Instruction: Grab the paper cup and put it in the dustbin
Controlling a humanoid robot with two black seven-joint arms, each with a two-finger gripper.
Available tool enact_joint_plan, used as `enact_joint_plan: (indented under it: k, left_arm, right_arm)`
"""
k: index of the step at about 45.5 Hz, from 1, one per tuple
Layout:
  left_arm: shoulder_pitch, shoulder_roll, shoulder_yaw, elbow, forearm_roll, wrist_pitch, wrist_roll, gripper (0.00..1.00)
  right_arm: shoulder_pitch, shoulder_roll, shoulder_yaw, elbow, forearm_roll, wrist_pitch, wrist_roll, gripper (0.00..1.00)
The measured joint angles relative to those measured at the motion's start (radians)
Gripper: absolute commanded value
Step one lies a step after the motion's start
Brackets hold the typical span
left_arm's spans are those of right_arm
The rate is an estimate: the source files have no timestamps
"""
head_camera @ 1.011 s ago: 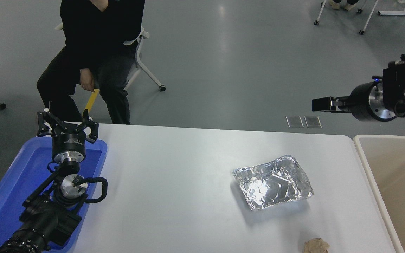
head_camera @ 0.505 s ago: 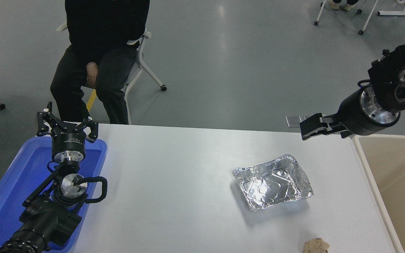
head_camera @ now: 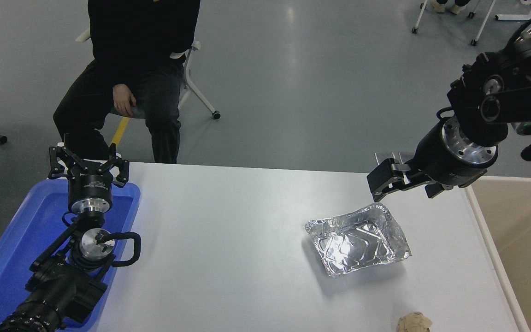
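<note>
Grey floor, white table (head_camera: 247, 240). Head view: no paper cup visible anywhere, so I cannot say where it lies. Right gripper (head_camera: 378, 184) empty above the foil tray (head_camera: 357, 239), fingers' spread unclear. Dustbin (head_camera: 486, 230) at right; its visible part shows nothing. Left gripper (head_camera: 88, 165) spread, over the blue tray (head_camera: 16, 244). Completion unconfirmed.

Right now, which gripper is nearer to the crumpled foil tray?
The right. The right gripper hovers just beyond the foil tray's far edge, while the left gripper is parked across the table over the blue tray.
</note>
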Motion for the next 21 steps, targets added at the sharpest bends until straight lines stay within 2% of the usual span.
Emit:
enact_joint_plan:
  k: [11, 21]
  left_arm:
    - [0.000, 0.000, 0.000, 0.000, 0.000, 0.000, 0.000, 0.99]
    - [0.000, 0.000, 0.000, 0.000, -0.001, 0.000, 0.000, 0.99]
  right_arm:
    - [0.025, 0.022, 0.003, -0.002, 0.093, 0.052, 0.004, 1.00]
    - [0.041, 0.034, -0.007, -0.003, 0.128, 0.077, 0.018, 1.00]
